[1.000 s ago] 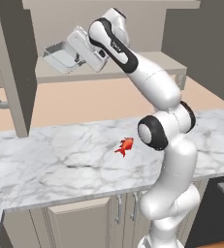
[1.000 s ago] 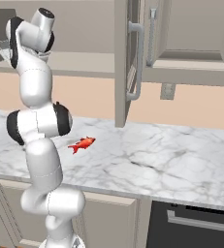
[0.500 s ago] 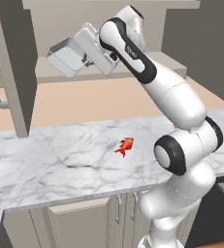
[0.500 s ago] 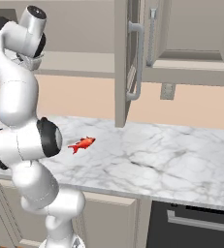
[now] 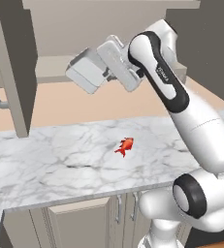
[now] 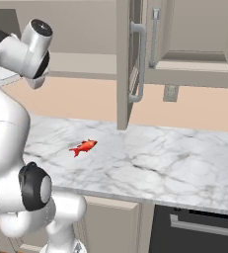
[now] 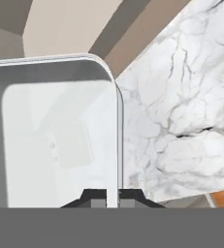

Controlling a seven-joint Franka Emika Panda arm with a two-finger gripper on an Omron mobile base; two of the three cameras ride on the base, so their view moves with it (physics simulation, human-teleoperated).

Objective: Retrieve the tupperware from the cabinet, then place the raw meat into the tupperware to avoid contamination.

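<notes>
Claw [image 7: 112, 197] pinching the tupperware [image 5: 88, 71] by its rim, held high, upper centre of left base view. Raw meat [image 5: 125, 146] sits on tabletop [image 5: 45, 160] below & slightly right (mid-frame), so next move prob down-right

White glossy arm [image 5: 200, 126] of rounded tubular links, dark grey bands and round caps at the joints, small light lettering on the upper link, boxy white hand.

White arm raised high, elbow bent, claw [image 7: 112, 197] clamped on tupperware [image 5: 87, 71] rim
</notes>
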